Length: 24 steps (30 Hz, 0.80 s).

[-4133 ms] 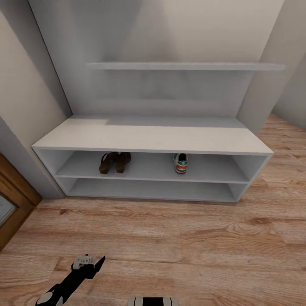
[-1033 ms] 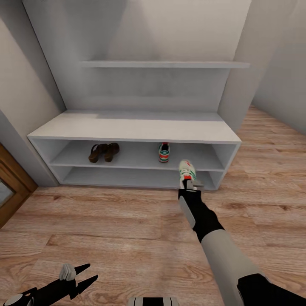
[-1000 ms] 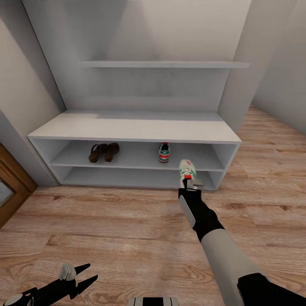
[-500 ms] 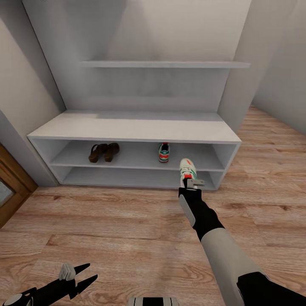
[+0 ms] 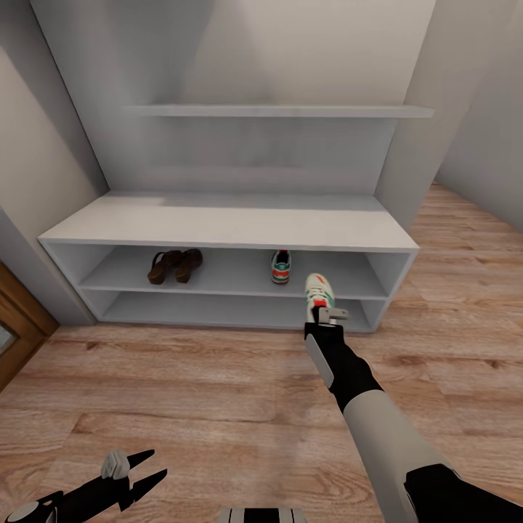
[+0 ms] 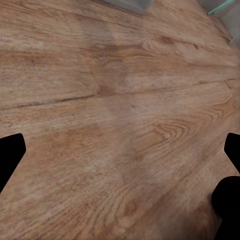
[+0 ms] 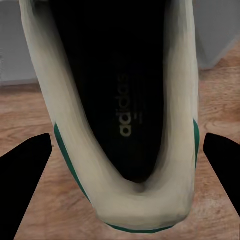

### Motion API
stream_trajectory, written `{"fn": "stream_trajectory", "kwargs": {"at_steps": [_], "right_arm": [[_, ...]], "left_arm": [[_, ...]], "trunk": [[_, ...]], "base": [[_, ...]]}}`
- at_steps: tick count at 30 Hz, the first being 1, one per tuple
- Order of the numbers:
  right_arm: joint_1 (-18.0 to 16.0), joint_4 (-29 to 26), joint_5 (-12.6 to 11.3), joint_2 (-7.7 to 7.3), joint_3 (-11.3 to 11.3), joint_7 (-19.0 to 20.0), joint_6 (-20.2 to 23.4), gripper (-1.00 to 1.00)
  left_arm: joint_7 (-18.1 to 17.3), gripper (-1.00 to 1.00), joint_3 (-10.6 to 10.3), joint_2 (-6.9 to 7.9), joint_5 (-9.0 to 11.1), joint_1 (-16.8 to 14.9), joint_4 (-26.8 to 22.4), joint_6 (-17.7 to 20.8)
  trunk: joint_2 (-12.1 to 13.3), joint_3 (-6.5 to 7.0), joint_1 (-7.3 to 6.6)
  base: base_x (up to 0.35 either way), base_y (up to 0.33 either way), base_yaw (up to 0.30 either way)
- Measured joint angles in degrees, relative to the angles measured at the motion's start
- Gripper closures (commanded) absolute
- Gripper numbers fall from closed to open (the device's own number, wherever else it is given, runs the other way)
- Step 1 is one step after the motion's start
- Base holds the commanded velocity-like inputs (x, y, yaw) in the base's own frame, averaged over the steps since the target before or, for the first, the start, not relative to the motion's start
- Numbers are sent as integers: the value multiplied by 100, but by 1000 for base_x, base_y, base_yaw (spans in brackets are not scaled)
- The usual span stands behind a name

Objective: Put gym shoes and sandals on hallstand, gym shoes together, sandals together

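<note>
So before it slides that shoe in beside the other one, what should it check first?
1. Held shoe gripped by the right gripper: ok, as far as the head view shows.
2. Space beside the shelved shoe on its right: ok.
3. Held shoe level with the shelf opening: cannot tell; it hangs in front of the rack.
4. Sandals together on that shelf: ok.
5. Left gripper out of the way, low over the floor: ok.
</note>
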Motion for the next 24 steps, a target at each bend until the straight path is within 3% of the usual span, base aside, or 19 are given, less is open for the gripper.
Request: {"fn": "stream_trajectory", "kwargs": {"at_steps": [8,24], "right_arm": [[0,4,10,0,-15,103,4,100],[0,-9,7,0,-15,100,5,100]], "left_arm": [[0,-100,-5,8,5,-1,0,-1],[0,-100,-4,4,5,-1,5,-9]], "trunk": [[0,0,-1],[0,0,-3]], "base": [[47,0,0],[318,0,0]]}}
